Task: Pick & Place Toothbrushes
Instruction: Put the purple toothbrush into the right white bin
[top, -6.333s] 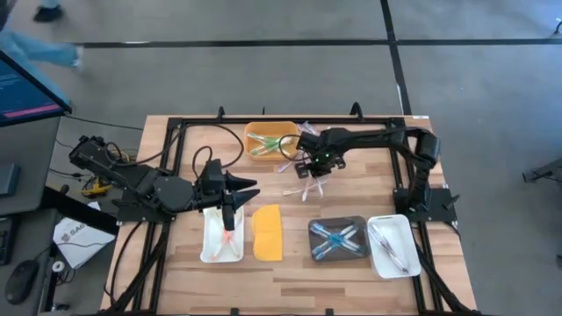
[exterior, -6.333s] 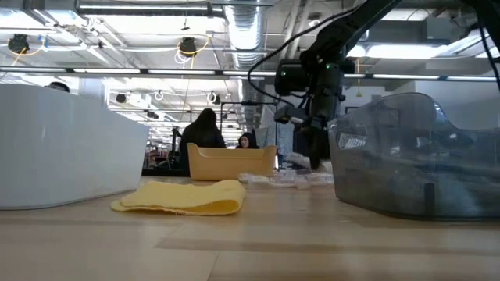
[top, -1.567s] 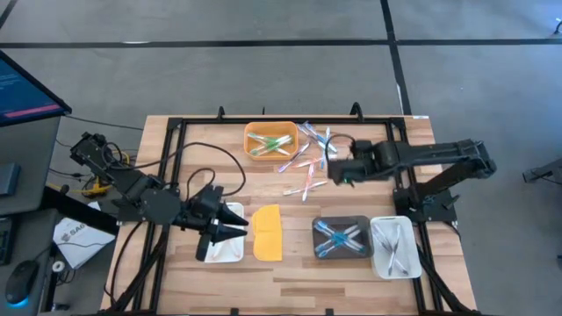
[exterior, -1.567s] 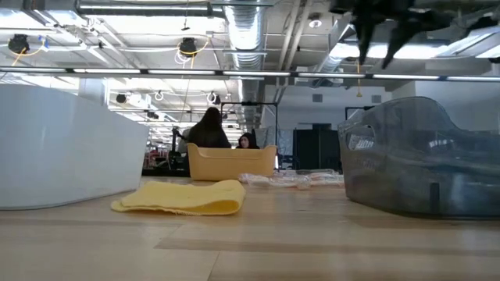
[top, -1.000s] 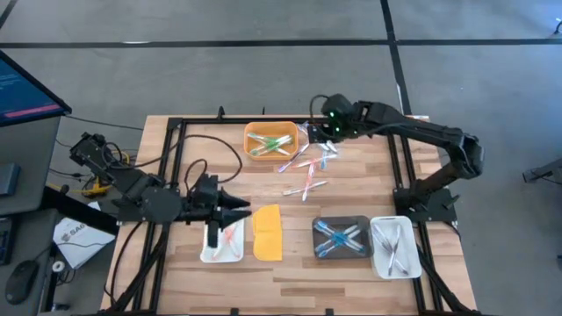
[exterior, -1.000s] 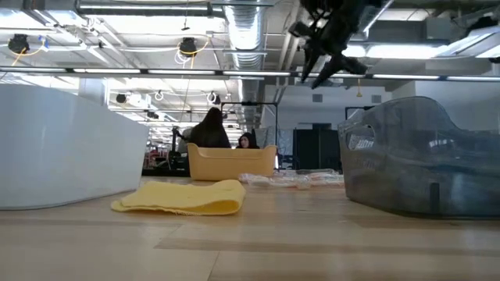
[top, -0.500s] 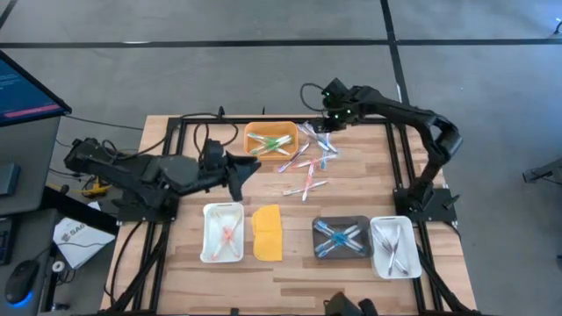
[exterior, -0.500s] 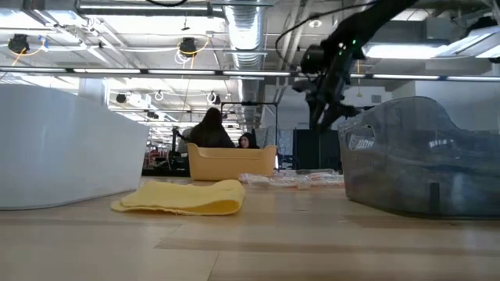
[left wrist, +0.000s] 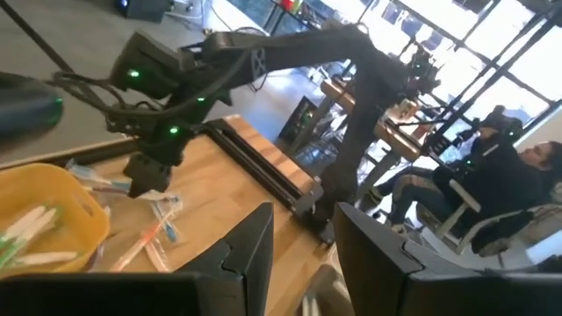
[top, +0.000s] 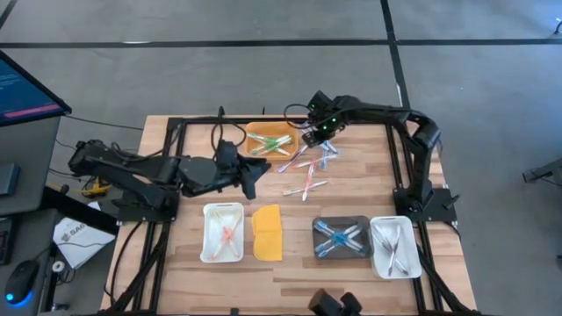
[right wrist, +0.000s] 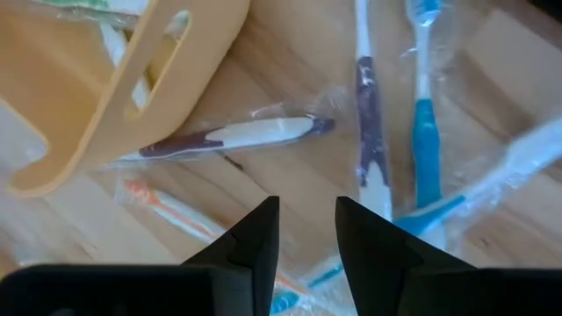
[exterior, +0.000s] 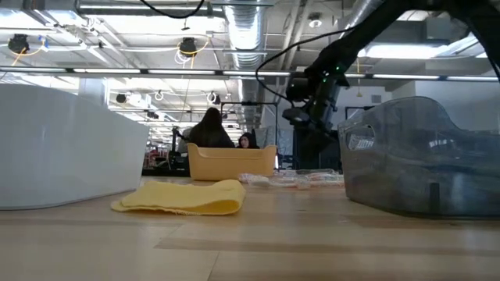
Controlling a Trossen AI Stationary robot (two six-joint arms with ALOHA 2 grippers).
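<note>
Partly wrapped, blurry toothbrushes (right wrist: pixel 235 137)

an open industrial lab or workshop: bare ceiling ducts (exterior: pixel 248 31) and strip lights overhead, a grey concrete floor (top: pixel 263 79), seated people (exterior: pixel 205 133) at workstations beyond the wooden table (top: pixel 290 272).

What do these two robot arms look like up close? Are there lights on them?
Both arms are dark, jointed and slim, trailing black cables. The right arm shows small green lights near its wrist. Each ends in a gripper with two flat dark fingers: the right gripper and the left gripper look alike.
</note>
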